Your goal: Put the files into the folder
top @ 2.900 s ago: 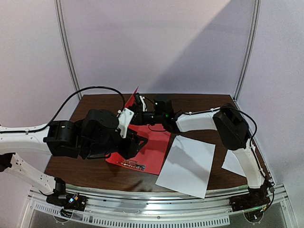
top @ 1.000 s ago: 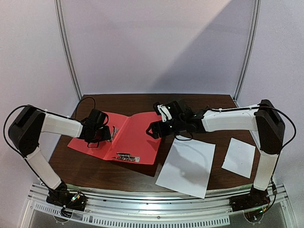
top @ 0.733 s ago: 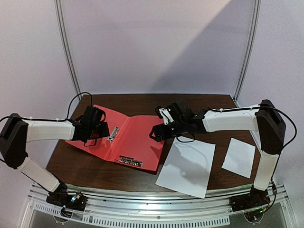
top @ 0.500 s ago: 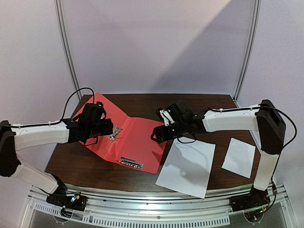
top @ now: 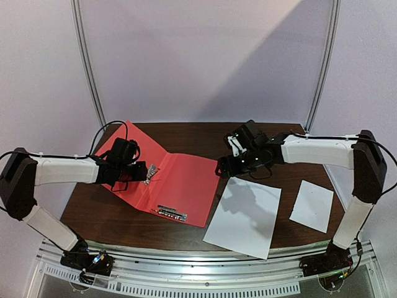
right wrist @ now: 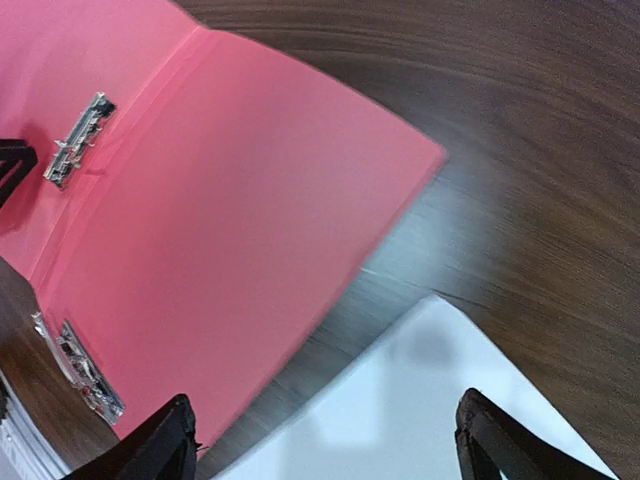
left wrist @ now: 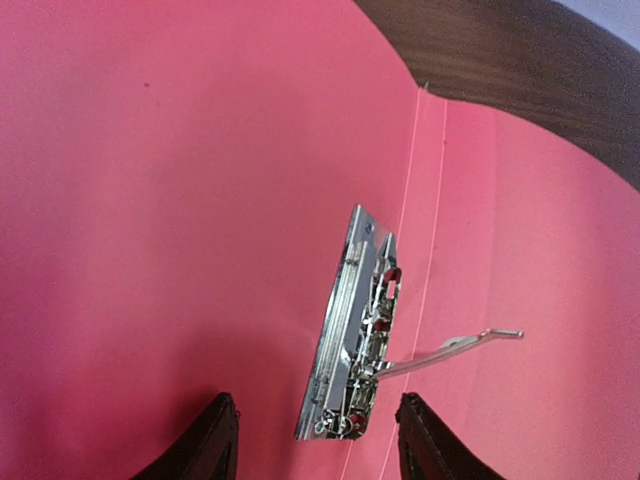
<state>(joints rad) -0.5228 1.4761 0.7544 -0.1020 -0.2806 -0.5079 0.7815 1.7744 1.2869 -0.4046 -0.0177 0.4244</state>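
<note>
The red folder lies open on the left half of the table. Its right half is flat and its left flap stands raised at a slant. A metal clip sits by the fold, its lever sticking out. My left gripper faces the flap's inner side; its jaws stand open on either side of the clip's lower end, apart from it. The large white file lies right of the folder, the small file further right. My right gripper hovers open over the gap between folder and large file.
A second metal fastener lies along the folder's near edge. The brown table ends at a metal rail in front. Two upright frame poles stand at the back corners against pale walls.
The folder's left flap has swung open leftward to a slant, with my left gripper following it. My right gripper has let go of the folder's right edge, opened wider and drawn away to the right.
</note>
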